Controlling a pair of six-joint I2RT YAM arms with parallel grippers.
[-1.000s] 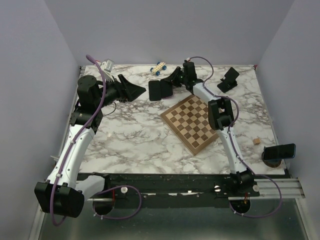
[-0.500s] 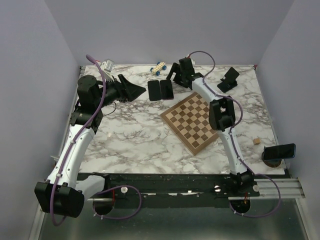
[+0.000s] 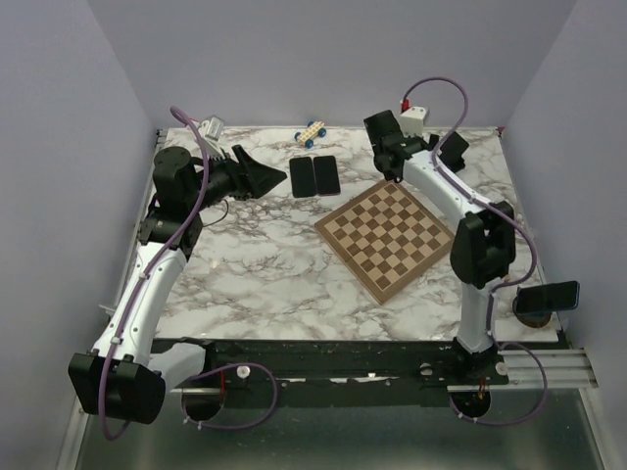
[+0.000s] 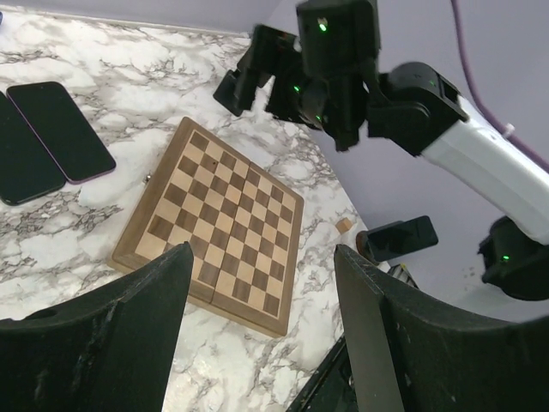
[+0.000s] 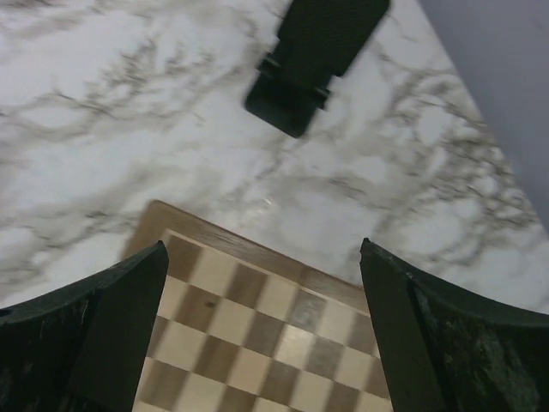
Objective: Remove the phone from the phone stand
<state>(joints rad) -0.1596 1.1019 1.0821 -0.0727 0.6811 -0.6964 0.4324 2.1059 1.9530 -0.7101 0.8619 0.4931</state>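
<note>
Table [image 3: 255, 264] of veined marble carries a wooden chessboard [image 3: 387, 240] right of centre. The left gripper [image 3: 260, 176], fingers spread wide, hangs just left of two black phones [image 3: 313, 175] lying flat side by side. The right gripper [image 5: 262, 249], likewise parted, hovers over the board's far corner, near the black phone stand [image 5: 316, 51] at the far right. Any lettering is too small to read.

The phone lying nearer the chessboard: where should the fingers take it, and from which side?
Come straight down from above, since the phone lies flat. Pinch it across its two long edges, though one sits close beside the other phone, leaving little room there, and only the long edge facing the chessboard is free.
</note>
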